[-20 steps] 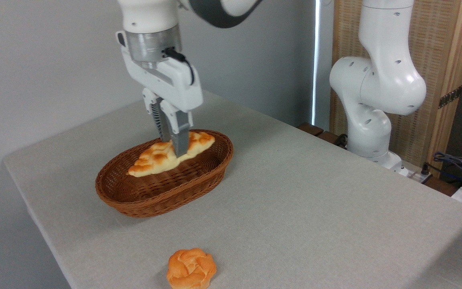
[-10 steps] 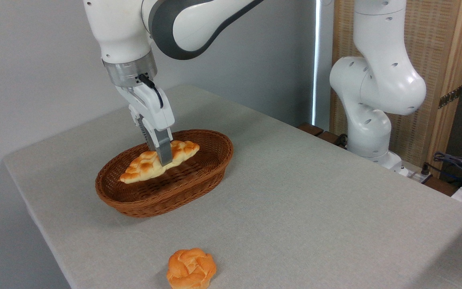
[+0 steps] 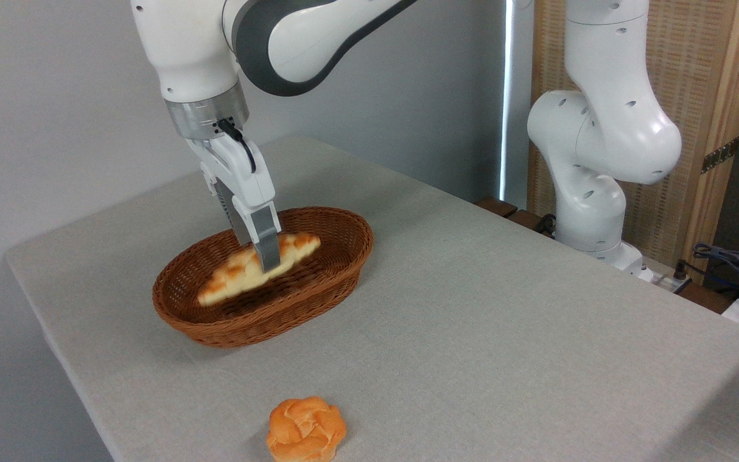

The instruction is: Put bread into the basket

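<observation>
The bread (image 3: 233, 280), a long golden braided loaf with browned patches, lies lengthwise inside the oval brown wicker basket (image 3: 328, 282), low over its bottom and slightly blurred. My gripper (image 3: 259, 255) reaches down into the basket from above and is opening around the bread near its middle. The front grey finger (image 3: 267, 244) crosses the loaf and hides part of it; the rear finger is mostly in view, only its tip hidden behind it. I cannot tell whether the loaf touches the basket floor.
A small round orange knotted bun (image 3: 306, 429) sits on the table (image 3: 504, 333) near the front edge. The arm's white base (image 3: 591, 173) stands at the table's back right, with cables (image 3: 738, 266) beside it.
The gripper carried the bread leftward over the basket, then lowered it deeper inside. The bun and basket have not moved.
</observation>
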